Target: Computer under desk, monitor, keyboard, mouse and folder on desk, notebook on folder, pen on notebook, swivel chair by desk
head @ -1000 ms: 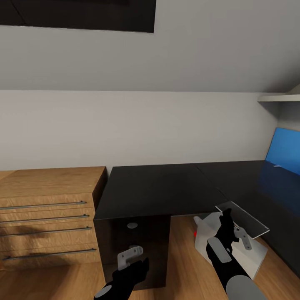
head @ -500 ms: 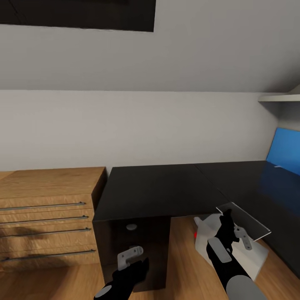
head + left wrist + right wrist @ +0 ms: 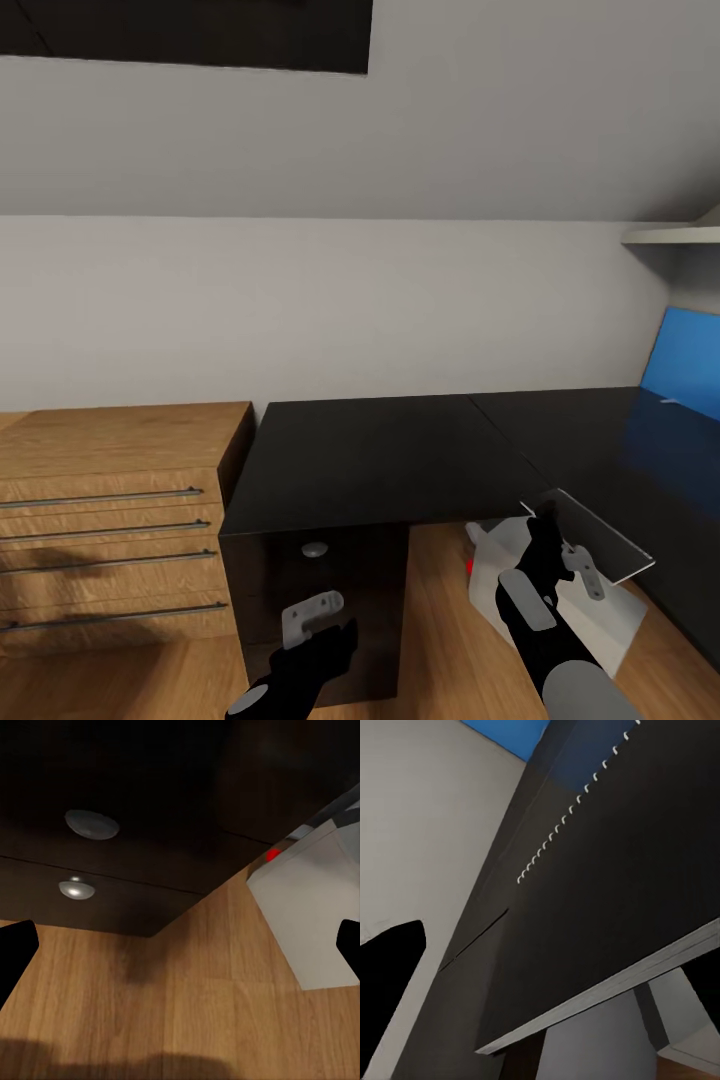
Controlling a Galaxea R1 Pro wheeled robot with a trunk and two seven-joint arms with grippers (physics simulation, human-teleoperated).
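Right gripper: open at the notebook [image 3: 592, 536] by the desk [image 3: 380, 455] edge.
Left gripper [image 3: 318, 618]: hanging with jaws spread.
Computer [image 3: 560, 600]: standing under the desk.

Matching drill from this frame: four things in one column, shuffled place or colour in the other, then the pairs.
Things:
1. desk
2. computer
3. wooden drawer chest
4. right gripper

Descriptions:
A. light grey, on the floor below the desk top
B. beside the desk's drawer end, long metal handles
C. black top, round silver knobs
D. open at a thin, flat notebook

Pairs: 1-C, 2-A, 3-B, 4-D
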